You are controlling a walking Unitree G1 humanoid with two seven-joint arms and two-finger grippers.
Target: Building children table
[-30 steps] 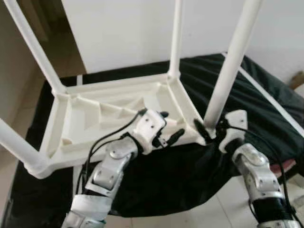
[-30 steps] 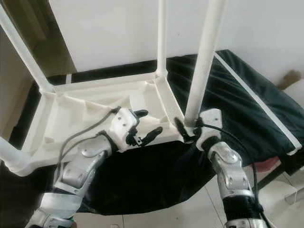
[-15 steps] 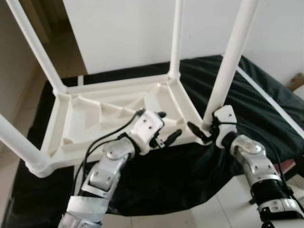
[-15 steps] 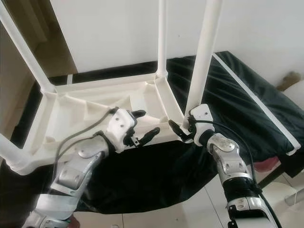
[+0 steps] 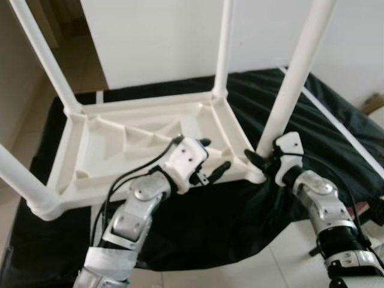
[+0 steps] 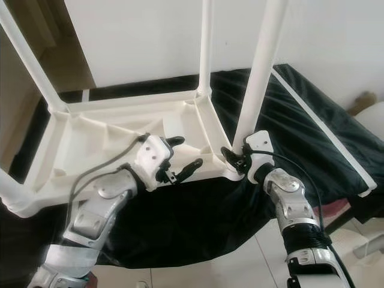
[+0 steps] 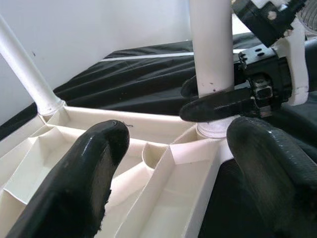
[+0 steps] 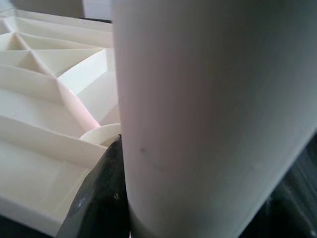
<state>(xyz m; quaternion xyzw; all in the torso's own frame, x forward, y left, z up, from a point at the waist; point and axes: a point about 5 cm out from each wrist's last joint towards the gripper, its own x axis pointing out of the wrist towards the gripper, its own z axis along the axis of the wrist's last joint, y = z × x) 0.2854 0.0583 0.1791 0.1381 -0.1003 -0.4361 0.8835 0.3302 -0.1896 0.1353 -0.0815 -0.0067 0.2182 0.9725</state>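
A white plastic children's table (image 5: 120, 150) lies upside down on a black cloth, its ribbed underside facing up and its legs pointing upward. My right gripper (image 5: 259, 157) is at the socket of the near right leg (image 5: 294, 78), shut on that leg, with one black finger (image 7: 223, 104) across its front. In the right wrist view the leg (image 8: 208, 114) sits close against a finger (image 8: 101, 198). My left gripper (image 5: 215, 154) hovers open over the near rim of the underside, just left of that corner, holding nothing.
The black cloth (image 5: 204, 234) covers the low surface under the table and hangs over its front edge. A white wall (image 5: 162, 42) stands behind, pale floor tiles (image 5: 276, 270) lie in front, and a doorway opens at the far left. A white strip (image 5: 336, 120) runs along the cloth at right.
My right gripper has drawn in tighter against the foot of the near right leg, and that leg stands at about the same angle as before. The left gripper has hardly moved.
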